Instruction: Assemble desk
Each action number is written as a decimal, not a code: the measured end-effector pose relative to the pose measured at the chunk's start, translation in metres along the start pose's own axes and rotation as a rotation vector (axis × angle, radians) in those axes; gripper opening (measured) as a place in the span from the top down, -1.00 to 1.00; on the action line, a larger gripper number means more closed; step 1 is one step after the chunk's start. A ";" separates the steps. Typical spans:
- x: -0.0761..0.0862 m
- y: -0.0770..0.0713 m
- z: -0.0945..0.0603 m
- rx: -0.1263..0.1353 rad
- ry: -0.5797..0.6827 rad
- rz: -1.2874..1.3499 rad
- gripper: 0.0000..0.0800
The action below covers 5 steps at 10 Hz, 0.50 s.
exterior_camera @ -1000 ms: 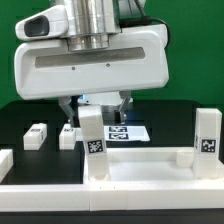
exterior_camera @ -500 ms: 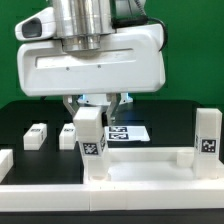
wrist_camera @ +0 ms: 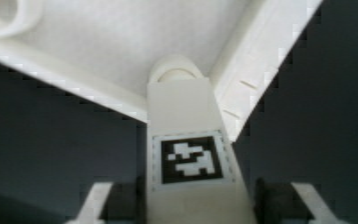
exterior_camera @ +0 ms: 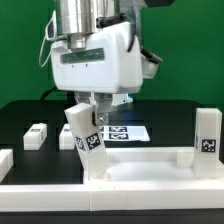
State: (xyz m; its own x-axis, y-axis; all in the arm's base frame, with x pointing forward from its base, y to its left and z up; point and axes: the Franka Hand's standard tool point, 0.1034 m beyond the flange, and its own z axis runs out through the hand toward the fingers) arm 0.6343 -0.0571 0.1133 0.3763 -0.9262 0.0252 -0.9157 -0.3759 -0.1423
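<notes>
White plastic desk parts, one arm, black table (exterior_camera: 170,115)

- Item 1: gripper (exterior_camera: 92,103). Its fingers (wrist_camera: 101,203) stand narrowly apart, one on each side of the tilted leg post (exterior_camera: 84,138), and are closed onto its upper end.
- Item 2: tilted leg post, white, square in section, with a black-and-white tag (wrist_camera: 194,162) on the face below the fingers. It leans away from upright. Its top is between the fingers and its lower end is down at a corner of the desk slab (exterior_camera: 135,168). Whether that end is seated there cannot be told.
- Item 3: desk slab, large and white, with a raised rim and a recessed middle, lying flat below the fingers. In the wrist view it fills the space beyond the post's far end.
- Item 4: upright leg post (exterior_camera: 207,135), tagged, standing at the slab's other corner, well apart from the fingers.
- Item 5: lying leg post (exterior_camera: 37,135), on the table to the side of the fingers opposite item 4.
- Item 6: marker board (exterior_camera: 128,132), flat on the table behind the held post
</notes>
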 end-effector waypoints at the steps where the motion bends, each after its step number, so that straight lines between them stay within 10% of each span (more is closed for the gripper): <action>1: -0.003 0.000 0.000 0.005 -0.004 0.131 0.27; 5: -0.034 -0.010 0.004 0.011 -0.035 0.487 0.27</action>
State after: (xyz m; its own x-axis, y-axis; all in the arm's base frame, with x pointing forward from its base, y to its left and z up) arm 0.6312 -0.0221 0.1099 -0.0911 -0.9927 -0.0797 -0.9850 0.1015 -0.1395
